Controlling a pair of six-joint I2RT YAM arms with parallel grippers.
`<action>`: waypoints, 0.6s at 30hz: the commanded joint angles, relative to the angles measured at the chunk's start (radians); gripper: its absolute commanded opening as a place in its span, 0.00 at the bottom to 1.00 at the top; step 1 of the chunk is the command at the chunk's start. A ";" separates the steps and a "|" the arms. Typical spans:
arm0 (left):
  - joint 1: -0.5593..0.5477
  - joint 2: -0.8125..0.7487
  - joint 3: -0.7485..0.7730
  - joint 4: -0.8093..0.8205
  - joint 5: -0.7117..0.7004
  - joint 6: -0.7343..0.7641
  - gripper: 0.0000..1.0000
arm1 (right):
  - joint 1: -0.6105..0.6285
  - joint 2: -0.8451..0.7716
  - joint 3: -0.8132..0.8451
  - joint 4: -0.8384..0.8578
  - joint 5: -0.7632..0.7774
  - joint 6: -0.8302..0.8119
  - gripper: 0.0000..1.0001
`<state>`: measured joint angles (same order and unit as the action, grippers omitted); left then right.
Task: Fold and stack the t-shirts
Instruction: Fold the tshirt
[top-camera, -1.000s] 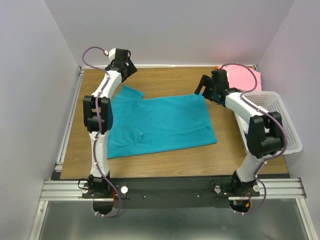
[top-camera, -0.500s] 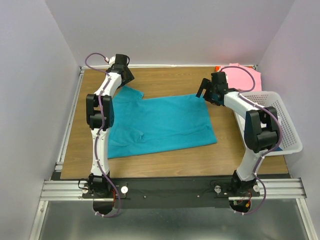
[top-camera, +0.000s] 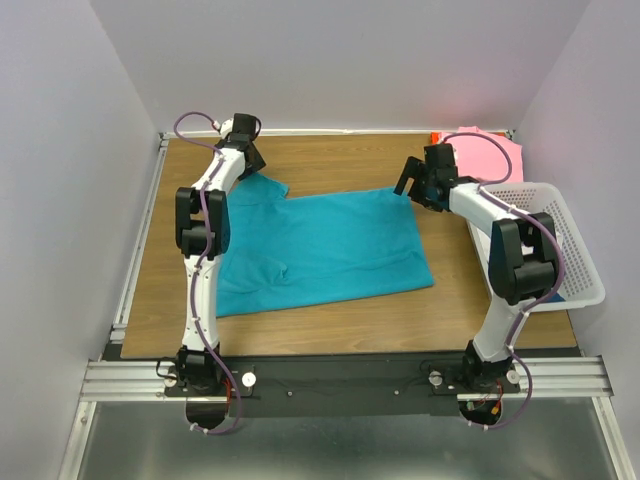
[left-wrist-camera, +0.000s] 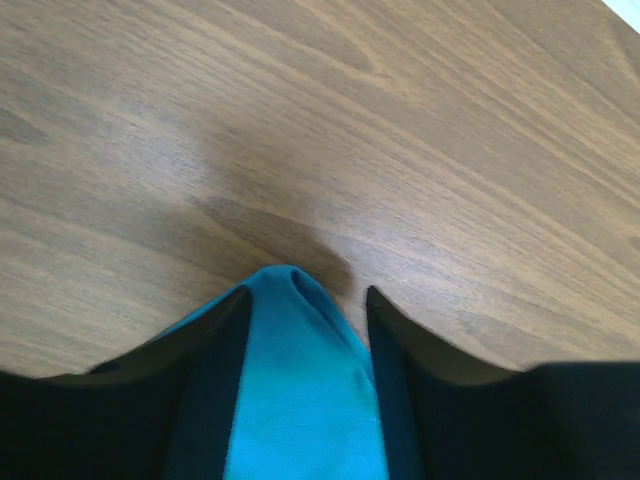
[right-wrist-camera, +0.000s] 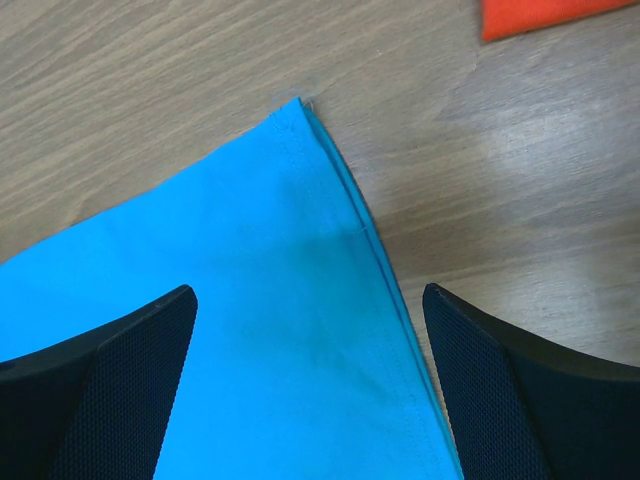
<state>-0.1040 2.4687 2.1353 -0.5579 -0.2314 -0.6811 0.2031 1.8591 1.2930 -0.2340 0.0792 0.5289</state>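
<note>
A teal t-shirt (top-camera: 320, 245) lies spread flat on the wooden table (top-camera: 330, 155), one sleeve pointing to the far left. My left gripper (top-camera: 252, 166) is down on that sleeve. In the left wrist view its jaws (left-wrist-camera: 305, 295) stand half closed around a raised fold of teal cloth (left-wrist-camera: 300, 390), with a sliver of wood still showing beside the right finger. My right gripper (top-camera: 410, 186) hovers wide open over the shirt's far right corner (right-wrist-camera: 290, 130), with the hem (right-wrist-camera: 385, 300) between its fingers (right-wrist-camera: 310, 290). A pink t-shirt (top-camera: 490, 155) lies at the far right, and an orange-red one (right-wrist-camera: 540, 15) beside it.
A white lattice basket (top-camera: 575, 235) stands along the right edge, close to the right arm's elbow. Grey walls close in the table on the left, back and right. Bare wood shows in front of the teal shirt and at the far left corner.
My left gripper has dropped onto the teal sleeve and its jaws have narrowed around the cloth. The right gripper has shifted slightly and stays wide open.
</note>
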 joint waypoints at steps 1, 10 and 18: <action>0.007 0.019 0.005 -0.017 -0.003 -0.006 0.49 | -0.007 0.029 0.015 -0.018 -0.007 -0.027 1.00; 0.007 0.033 0.029 -0.048 0.006 -0.002 0.19 | -0.007 0.101 0.117 -0.010 -0.022 -0.153 1.00; 0.007 0.009 0.006 -0.045 0.006 0.009 0.00 | -0.004 0.256 0.302 -0.007 -0.029 -0.230 0.96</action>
<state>-0.1040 2.4744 2.1445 -0.5819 -0.2302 -0.6807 0.2012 2.0472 1.5181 -0.2363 0.0628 0.3546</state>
